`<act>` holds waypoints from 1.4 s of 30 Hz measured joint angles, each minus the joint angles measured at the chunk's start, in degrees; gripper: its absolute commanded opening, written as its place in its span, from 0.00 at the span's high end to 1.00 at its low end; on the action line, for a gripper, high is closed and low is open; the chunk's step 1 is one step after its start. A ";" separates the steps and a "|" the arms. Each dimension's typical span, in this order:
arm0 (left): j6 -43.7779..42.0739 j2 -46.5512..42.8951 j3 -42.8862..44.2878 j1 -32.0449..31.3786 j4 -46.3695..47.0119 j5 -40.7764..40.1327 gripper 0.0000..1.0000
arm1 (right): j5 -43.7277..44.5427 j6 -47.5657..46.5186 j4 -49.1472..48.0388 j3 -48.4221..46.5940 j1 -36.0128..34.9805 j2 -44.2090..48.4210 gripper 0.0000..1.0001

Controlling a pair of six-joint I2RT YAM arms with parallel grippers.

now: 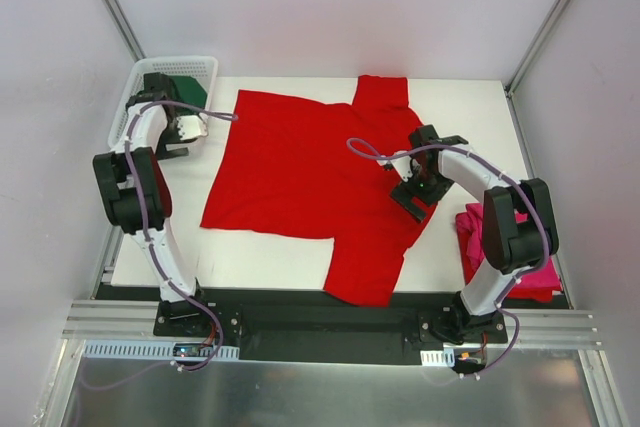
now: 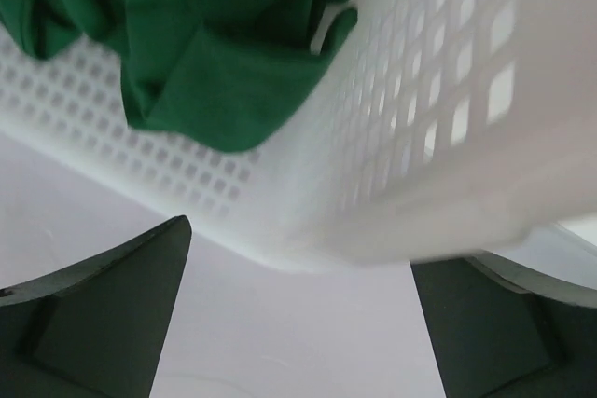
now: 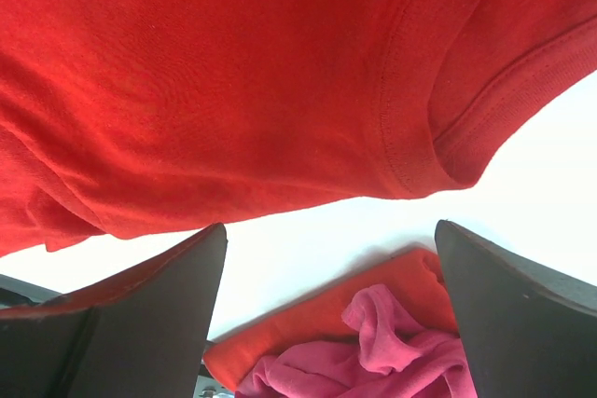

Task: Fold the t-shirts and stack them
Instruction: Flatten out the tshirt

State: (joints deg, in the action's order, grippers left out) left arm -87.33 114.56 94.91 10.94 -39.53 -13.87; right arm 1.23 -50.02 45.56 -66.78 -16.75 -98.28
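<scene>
Under the right jaws lies the red shirt [image 1: 300, 167], spread flat on the bench [image 1: 250, 257]. These jaws are wide open and hold nothing. They hang over the neck end of the shirt, and in the right wrist view the collar [image 3: 410, 90] shows just ahead of them, a bit to one side. Behind them, near the base of the right arm [image 1: 515, 222], sits a pink shirt [image 1: 545, 272] in a soft heap. It lies apart from the red one.

The left jaws are wide open too, with nothing between them. They are off the red shirt, right by the white basket [image 1: 125, 112]. A green shirt [image 1: 192, 89] lies inside that basket, just past the jaws. The bottom edge of the red shirt is close by, on the side of the left jaws away from the basket.

So the red shirt runs longways from one set of jaws to the other. Its neck is at the right jaws and its bottom edge is near the left jaws. One sleeve points away from the arms and the other points back toward them.

I think the fold has not begun yet, since the shirt is all laid out. The right arm is nearer the neck end, and the left arm [image 1: 135, 177] is nearer the bottom edge. For a fold, the left jaws would need to go sideways to reach that edge, because they are not over the cloth now.
</scene>
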 measured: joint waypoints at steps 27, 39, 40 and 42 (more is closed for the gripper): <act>42.03 -10.60 -8.00 -15.76 -4.63 36.39 0.01 | -11.37 5.49 -7.28 -3.39 -0.81 7.39 0.04; 50.90 3.48 6.73 -16.17 -4.42 33.70 0.01 | -12.61 7.76 -9.88 -8.52 -0.90 -11.21 0.04; 51.52 4.02 7.13 -16.24 -4.00 32.79 0.01 | -12.44 7.93 -9.62 -9.22 -0.92 -11.43 0.04; 52.68 4.96 7.28 -16.26 -3.56 31.45 0.01 | -11.93 8.02 -9.07 -9.57 -0.98 -11.43 0.04</act>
State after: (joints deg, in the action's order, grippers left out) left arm -34.65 119.52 102.19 -5.32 -43.09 17.58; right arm -10.70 -42.00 36.49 -76.36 -17.74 -109.71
